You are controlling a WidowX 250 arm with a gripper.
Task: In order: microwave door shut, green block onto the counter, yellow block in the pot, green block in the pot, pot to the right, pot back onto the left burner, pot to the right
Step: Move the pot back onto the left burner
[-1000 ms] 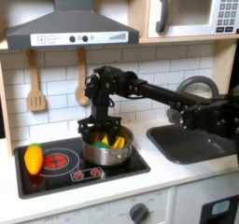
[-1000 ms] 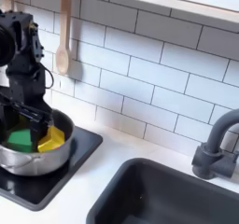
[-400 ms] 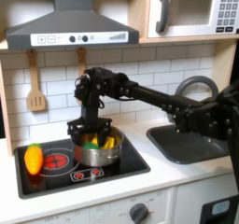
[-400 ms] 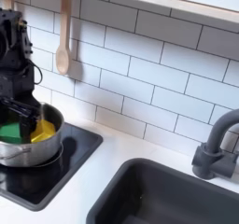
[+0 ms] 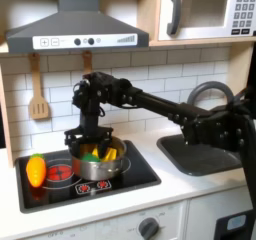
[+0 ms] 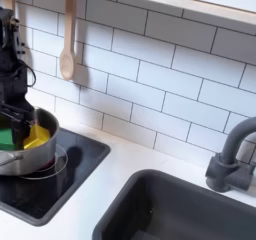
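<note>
Microwave door (image 5: 199,11), white with grey window, sits flush up top. One black cooktop (image 5: 140,171) in the pale counter (image 5: 190,189). One round shiny steel pot (image 5: 98,166), further toward the first exterior view's left than 0.4 s ago. Inside: one green block (image 6: 5,139), one yellow block (image 6: 39,137). My gripper (image 5: 84,141) pinches the pot's rim.

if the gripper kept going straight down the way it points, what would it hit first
Probably the pot: the gripper points down at its rim, with the green block and yellow block just inside. Depth is unclear.
</note>
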